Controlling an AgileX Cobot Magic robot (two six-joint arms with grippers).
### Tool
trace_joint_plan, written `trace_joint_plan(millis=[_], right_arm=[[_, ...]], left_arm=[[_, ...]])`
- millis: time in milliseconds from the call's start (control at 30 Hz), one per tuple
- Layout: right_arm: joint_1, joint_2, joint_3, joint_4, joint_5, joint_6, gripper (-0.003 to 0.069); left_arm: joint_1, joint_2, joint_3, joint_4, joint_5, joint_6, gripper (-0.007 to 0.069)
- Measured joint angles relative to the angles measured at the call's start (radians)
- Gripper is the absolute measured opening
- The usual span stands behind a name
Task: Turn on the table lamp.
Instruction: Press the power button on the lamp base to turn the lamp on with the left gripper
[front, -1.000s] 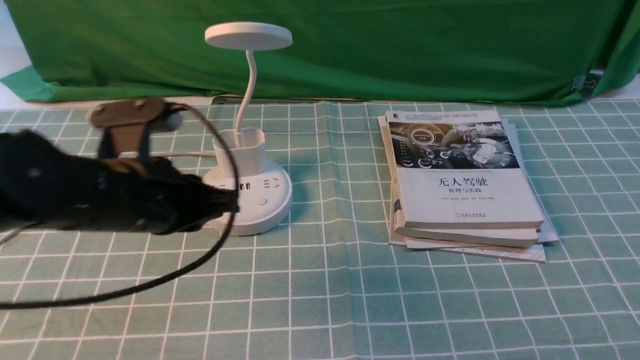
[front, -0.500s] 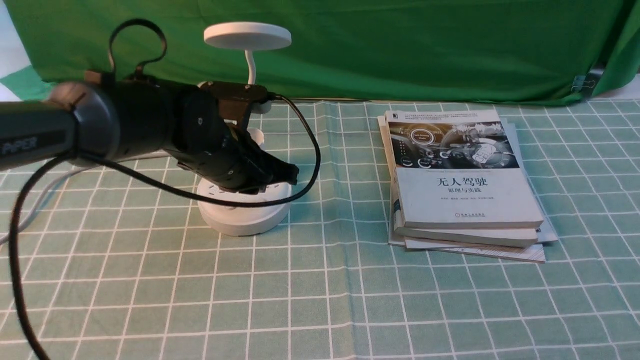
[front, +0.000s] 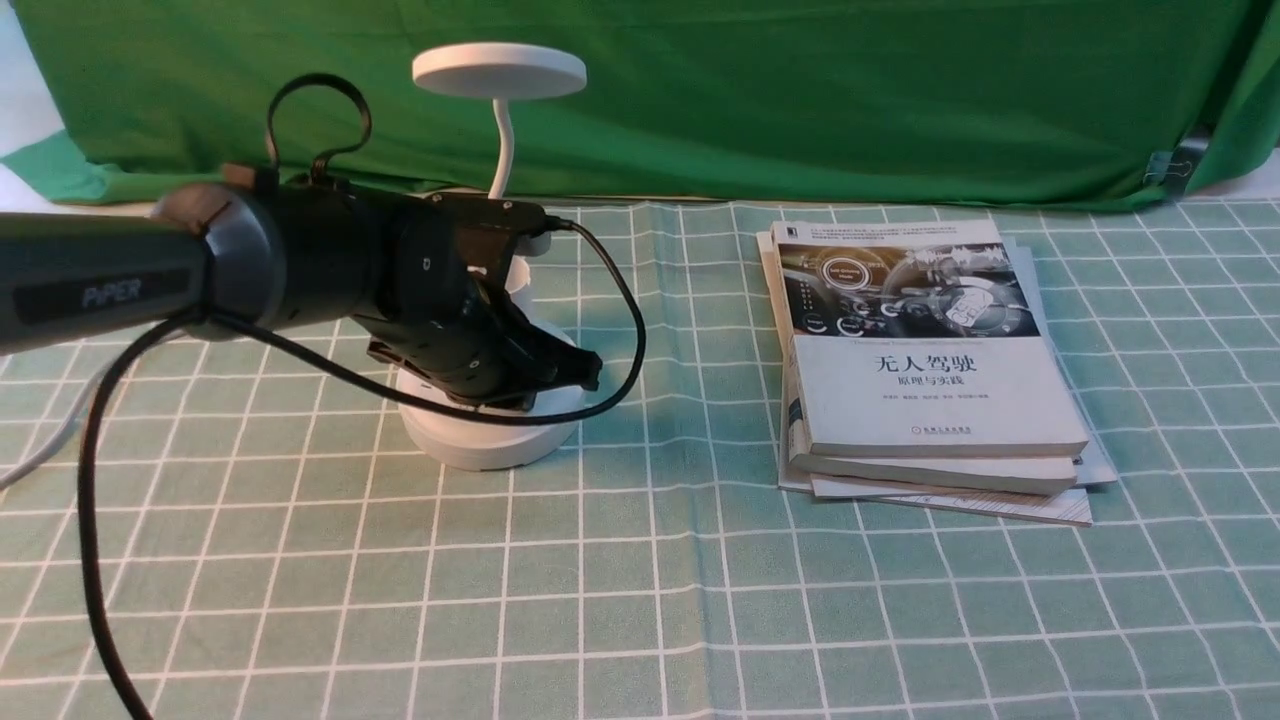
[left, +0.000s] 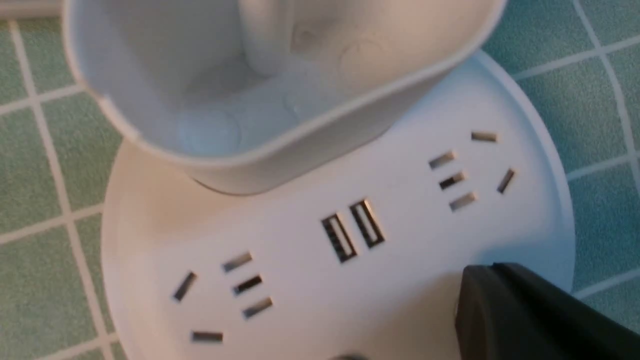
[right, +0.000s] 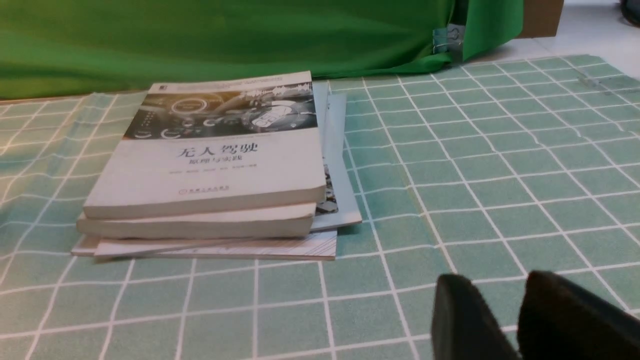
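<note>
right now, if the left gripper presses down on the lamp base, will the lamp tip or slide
Probably stays put: the base is wide, round and flat on the tablecloth. A sideways shove might slide it or ruck the creased cloth. The thin gooseneck carrying the disc head would likely wobble.
</note>
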Motion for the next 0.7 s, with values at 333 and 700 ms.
trace_joint_plan(millis=[333, 700], right_arm=[[0.0, 0.0, 0.0, 0.0, 0.0, 0.0, 0.0238], [0.0, 0.0, 0.0, 0.0, -0.001, 0.0, 0.0238]], left_arm=[[0.0, -0.008, -0.019, 0.0, 0.025, -0.007, 0.0002], [-0.01, -0.351, 0.253, -0.209, 0.062, 0.039, 0.0002]])
